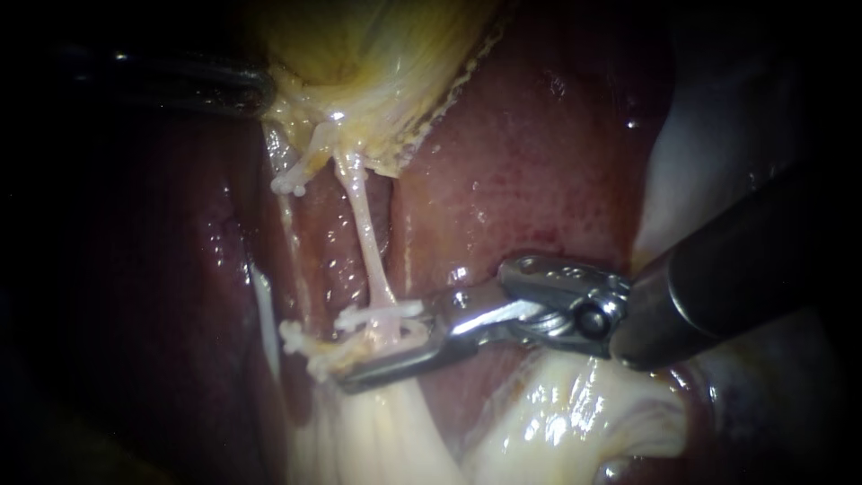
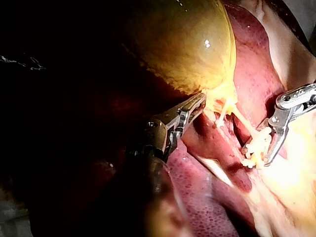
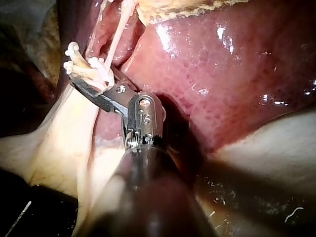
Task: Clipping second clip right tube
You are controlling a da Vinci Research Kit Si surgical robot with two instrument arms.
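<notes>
Glistening dark-red liver (image 1: 530, 171) fills the background, with the yellow, sac-like gallbladder (image 1: 359, 54) beyond both instruments. The pale, stringy right tube (image 1: 364, 229) runs taut from the gallbladder's frayed lower edge down to the right instrument (image 1: 359, 355). That instrument's slim grey jaws are open, with the tube's lower end between them. A white plastic clip (image 1: 379, 314) sits open around the tube, within the jaws.

The left instrument (image 2: 197, 102) is plain only in its own wrist view. There its jaws lie close together and pinch the gallbladder's lower rim, well apart from the right instrument. In the endoscope view it is only a dark shaft ending at that rim. The right wrist view shows the right instrument's jaws from behind, with white clip ends sticking out past their tips.

Tube and clip ends crowd the tips of the right instrument's jaws. The jaw farther from the endoscope is largely hidden behind them. Shiny cream-coloured fatty tissue (image 1: 575, 422) lies beneath the right instrument's wrist, and both shafts are cut off at the edges.
</notes>
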